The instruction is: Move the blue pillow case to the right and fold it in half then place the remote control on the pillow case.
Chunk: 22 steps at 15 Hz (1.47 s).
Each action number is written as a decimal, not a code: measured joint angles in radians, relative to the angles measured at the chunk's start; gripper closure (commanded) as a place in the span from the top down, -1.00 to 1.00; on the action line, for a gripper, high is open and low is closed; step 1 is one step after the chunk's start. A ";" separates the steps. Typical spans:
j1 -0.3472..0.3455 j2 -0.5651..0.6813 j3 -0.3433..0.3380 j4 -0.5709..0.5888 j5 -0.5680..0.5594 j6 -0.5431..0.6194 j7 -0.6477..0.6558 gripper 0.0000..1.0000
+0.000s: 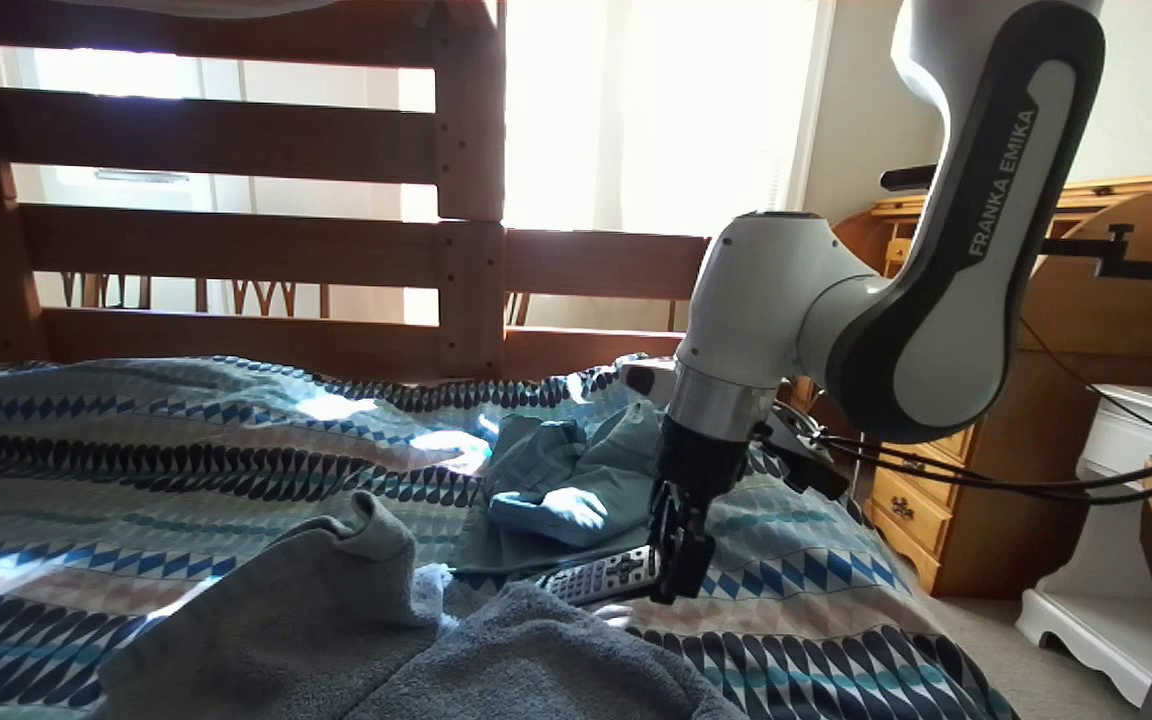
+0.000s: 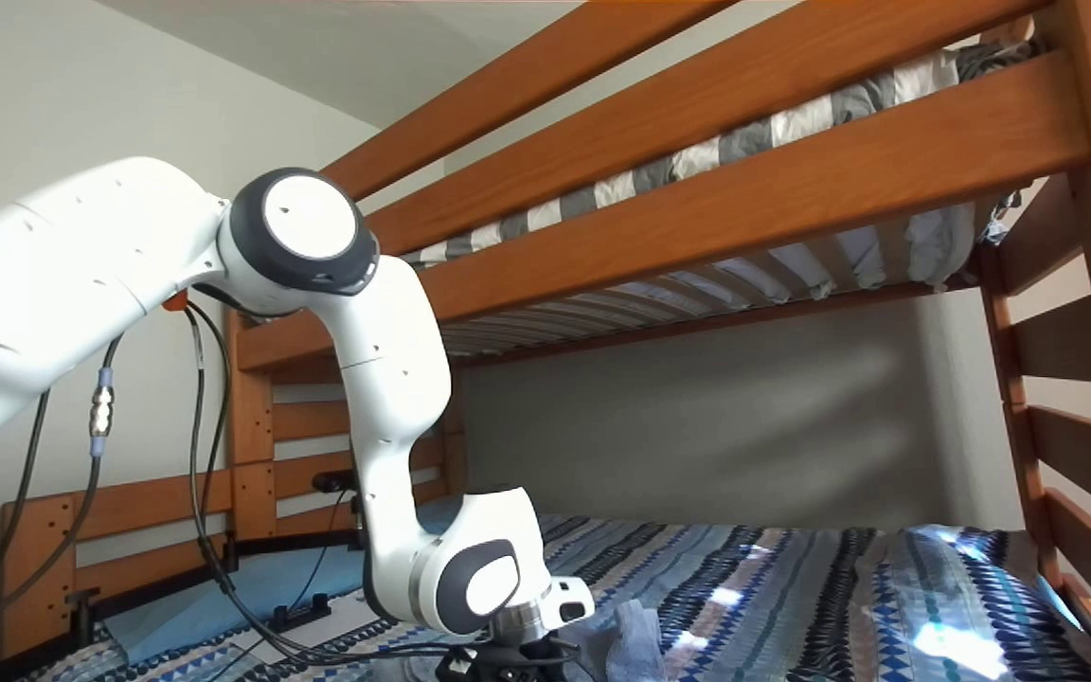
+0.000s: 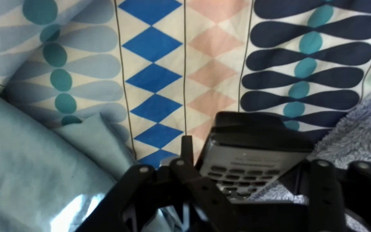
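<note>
Blue pillow case [image 1: 616, 475] lies bunched just beside remote [image 1: 601, 577], which pincer [image 3: 245, 164] pinches by its sides, tilted. Prob. best: lift clear of grey cloth [image 1: 336, 590], level it, lower gently onto flat bit, release w/o dragging.

In an exterior view, the lettering "FRANKA EMIKA" [image 1: 1002, 185] ran slantwise up the robot arm [image 1: 956, 340], in light capitals on dark trim [image 1: 971, 180]. In the wrist view, the remote control [image 3: 253, 156] carried a faint line of print [image 3: 259, 164] beside its keys [image 3: 233, 178], too blurred to read.
</note>
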<state>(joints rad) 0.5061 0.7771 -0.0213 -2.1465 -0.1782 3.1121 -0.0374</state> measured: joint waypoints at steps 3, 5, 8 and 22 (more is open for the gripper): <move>-0.037 -0.017 0.017 -0.005 0.001 0.023 0.004 -0.35; -0.055 -0.028 0.030 -0.013 0.001 0.037 0.004 -0.35; -0.079 -0.038 0.052 -0.024 0.002 0.046 0.004 -0.35; -0.341 -0.068 0.315 -0.067 0.002 0.178 -0.001 -0.35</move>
<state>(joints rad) 0.1652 0.7092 0.2941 -2.2136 -0.1761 3.2897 -0.0385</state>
